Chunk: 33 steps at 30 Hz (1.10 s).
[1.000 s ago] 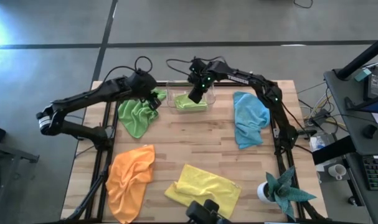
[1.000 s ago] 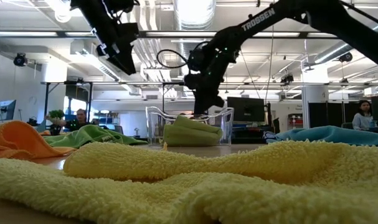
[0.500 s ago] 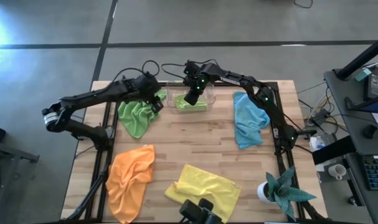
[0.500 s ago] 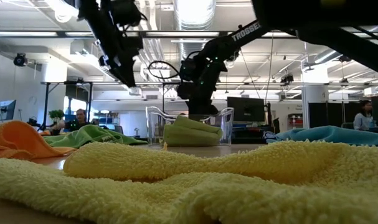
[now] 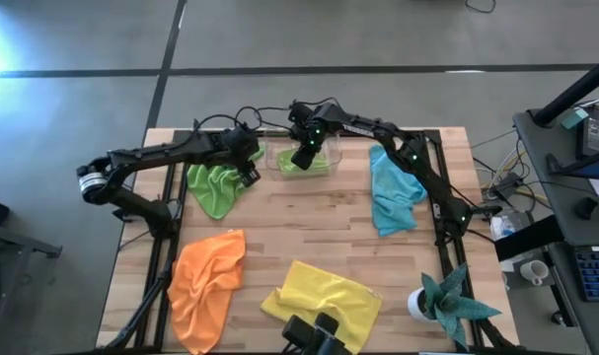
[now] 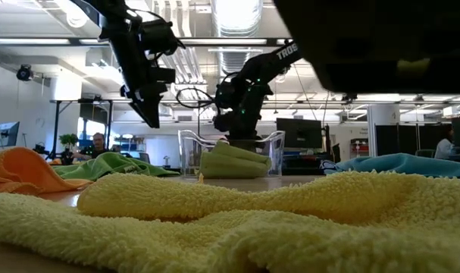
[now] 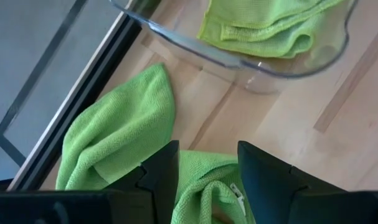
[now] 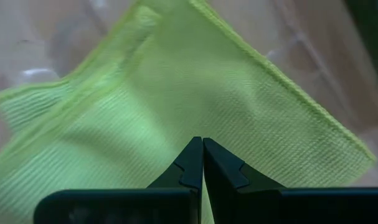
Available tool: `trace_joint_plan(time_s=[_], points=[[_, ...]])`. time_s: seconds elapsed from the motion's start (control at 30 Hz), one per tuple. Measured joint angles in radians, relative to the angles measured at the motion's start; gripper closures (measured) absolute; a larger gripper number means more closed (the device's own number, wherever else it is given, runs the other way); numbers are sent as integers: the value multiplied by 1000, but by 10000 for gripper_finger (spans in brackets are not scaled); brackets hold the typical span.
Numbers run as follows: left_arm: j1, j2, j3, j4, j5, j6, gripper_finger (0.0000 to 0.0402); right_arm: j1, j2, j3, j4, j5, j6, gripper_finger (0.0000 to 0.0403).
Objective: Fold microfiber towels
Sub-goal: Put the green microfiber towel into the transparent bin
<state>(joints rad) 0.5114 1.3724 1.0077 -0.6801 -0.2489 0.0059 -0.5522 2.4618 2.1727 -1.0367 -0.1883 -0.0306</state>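
Yellow towel (image 5: 324, 294), 6 o'clock, nearest: crumpled. Orange towel (image 5: 206, 284), 7 o'clock: crumpled. Blue towel (image 5: 395, 187), 3 o'clock: unfolded. Loose green towel (image 5: 216, 186), 10 o'clock: left gripper (image 5: 248, 168) is poised above, fingers apart, empty. Clear bin (image 5: 279, 170), 12 o'clock: folded green towel (image 5: 310, 164) is pressed by right gripper (image 5: 303, 156), fingers together. Judgement: a single corner is best pinched, not a bunch.

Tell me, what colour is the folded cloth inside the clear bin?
Lime green. The folded cloth in the clear bin shows best in the left wrist view.
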Motion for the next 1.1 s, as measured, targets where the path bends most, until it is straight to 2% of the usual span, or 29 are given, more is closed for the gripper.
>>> trace_joint_plan(time_s=[0.13,0.33,0.47,0.6,0.73,1.1], points=[[0,-2,0,21,0,1,253,-2,2,-2,13,96,53,394],[0,-2,0,25,0,0,253,-6,2,-3,98,143,201,394],[0,-2,0,25,0,1,253,-6,2,14,88,130,211,394],[0,-2,0,25,0,1,253,-1,-15,60,-36,123,157,394],[0,-2,0,25,0,1,253,15,-21,97,-142,59,107,394],[0,-3,0,27,0,10,253,53,-4,93,-127,-65,83,394]])
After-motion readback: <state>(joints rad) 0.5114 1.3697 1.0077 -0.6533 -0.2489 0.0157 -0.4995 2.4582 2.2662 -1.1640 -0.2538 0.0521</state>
